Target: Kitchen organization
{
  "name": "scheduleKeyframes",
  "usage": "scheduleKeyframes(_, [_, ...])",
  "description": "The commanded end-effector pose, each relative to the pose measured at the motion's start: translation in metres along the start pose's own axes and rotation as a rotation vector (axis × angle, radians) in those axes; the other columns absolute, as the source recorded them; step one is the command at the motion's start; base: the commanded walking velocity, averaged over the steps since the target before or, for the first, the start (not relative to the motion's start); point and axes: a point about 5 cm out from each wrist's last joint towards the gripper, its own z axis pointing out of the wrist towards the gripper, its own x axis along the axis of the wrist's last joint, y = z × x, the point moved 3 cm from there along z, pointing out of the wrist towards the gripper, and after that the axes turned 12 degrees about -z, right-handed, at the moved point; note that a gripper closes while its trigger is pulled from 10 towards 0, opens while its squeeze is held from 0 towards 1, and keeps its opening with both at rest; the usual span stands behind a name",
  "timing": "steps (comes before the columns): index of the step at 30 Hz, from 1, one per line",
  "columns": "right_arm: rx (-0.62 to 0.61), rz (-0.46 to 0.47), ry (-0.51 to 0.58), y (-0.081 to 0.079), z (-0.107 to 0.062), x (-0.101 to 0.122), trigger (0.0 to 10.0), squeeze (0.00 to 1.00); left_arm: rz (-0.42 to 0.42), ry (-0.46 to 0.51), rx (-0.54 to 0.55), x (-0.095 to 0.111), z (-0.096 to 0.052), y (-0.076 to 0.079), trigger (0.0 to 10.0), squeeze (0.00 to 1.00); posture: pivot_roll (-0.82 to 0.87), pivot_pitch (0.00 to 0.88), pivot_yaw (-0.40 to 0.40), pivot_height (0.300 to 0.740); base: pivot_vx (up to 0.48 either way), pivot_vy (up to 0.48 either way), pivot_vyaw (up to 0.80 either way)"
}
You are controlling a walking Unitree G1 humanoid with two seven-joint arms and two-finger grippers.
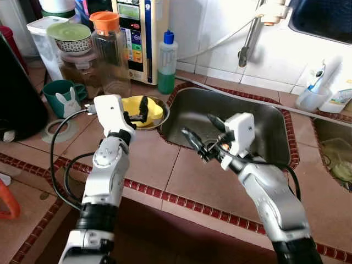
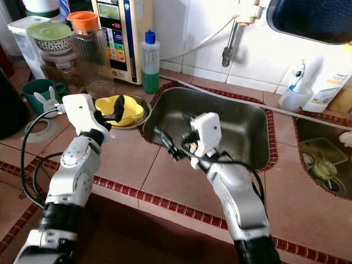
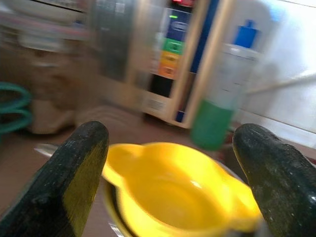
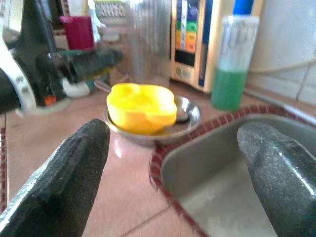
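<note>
My left pincer (image 1: 144, 108) hangs wide open over the yellow bowl (image 1: 144, 111), one finger (image 3: 74, 173) on each side of it and nothing held yet. I read this as the approach to a grasp: the fingers straddle the bowl so that closing would catch its rim. The bowl sits inside a steel dish (image 2: 135, 118) on the tiled tabletop (image 1: 165, 181), just beside the left edge of the sink (image 1: 242, 118), probably left there to drain or wait for washing.

My right pincer (image 1: 199, 133) is also spread wide and empty, poised above the sink's near-left corner and pointing toward the bowl. From its wrist camera I can see bowl and dish framed between its fingers (image 4: 59, 182), so it seems parked ready to assist or receive.

Counting what I have: one yellow bowl, one steel dish, one soap bottle (image 1: 166, 63) with green liquid standing behind them against the wall, one tall jar (image 1: 110, 52) with an orange lid, one green mug (image 1: 61, 96), two sink basins. The jar and bottle stand well back, so the path down to the bowl looks free.
</note>
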Motion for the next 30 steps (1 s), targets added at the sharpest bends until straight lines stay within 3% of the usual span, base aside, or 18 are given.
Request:
scheduleKeyframes(1, [-0.001,0.001,0.019,0.0,-0.002,0.009,10.0,1.0,0.004,0.019,0.03,0.005,0.005,-0.005,10.0,1.0,0.13,0.0,-0.022,0.74,0.0,0.0,0.0])
scheduleKeyframes(3, [-0.003,0.015,0.008,-0.003,-0.007,0.01,10.0,1.0,0.002,0.032,0.08,0.009,0.01,-0.016,10.0,1.0,0.13,0.0,-0.02,0.74,0.0,0.0,0.0])
scheduleKeyframes(8, [-0.003,0.024,0.0,-0.005,-0.01,0.01,10.0,1.0,-0.009,0.041,0.111,0.013,0.014,-0.022,10.0,1.0,0.12,0.0,-0.019,0.74,0.0,0.0,0.0])
scheduleKeyframes(9, [-0.002,0.028,-0.005,-0.006,-0.012,0.011,10.0,1.0,-0.015,0.045,0.124,0.014,0.016,-0.024,10.0,0.66,0.12,0.0,-0.018,0.74,0.0,0.0,0.0])
scheduleKeyframes(10, [0.006,0.038,-0.011,-0.01,-0.014,0.012,10.0,1.0,-0.023,0.039,0.169,0.015,0.02,-0.032,10.0,0.0,0.12,0.0,-0.018,0.74,0.0,0.0,0.0])
scheduleKeyframes(14, [0.087,0.076,0.005,-0.024,-0.017,0.021,10.0,1.0,-0.079,0.005,0.215,0.009,0.022,-0.04,10.0,0.0,0.11,0.0,-0.017,0.74,0.0,0.0,0.0])
scheduleKeyframes(18, [0.125,0.094,0.027,-0.032,-0.018,0.028,10.0,1.0,-0.072,-0.035,0.197,0.0,0.021,-0.037,10.0,0.0,0.11,0.0,-0.016,0.74,0.0,0.0,0.0])
scheduleKeyframes(22, [0.128,0.089,0.027,-0.033,-0.018,0.028,10.0,1.0,-0.071,-0.053,0.21,-0.007,0.018,-0.037,10.0,0.0,0.11,0.0,-0.014,0.74,0.0,0.0,0.0])
scheduleKeyframes(30, [0.14,0.089,0.017,-0.036,-0.021,0.031,10.0,1.0,-0.155,-0.07,0.271,-0.007,0.028,-0.044,10.0,0.0,0.09,0.0,-0.012,0.74,0.0,0.0,0.0])
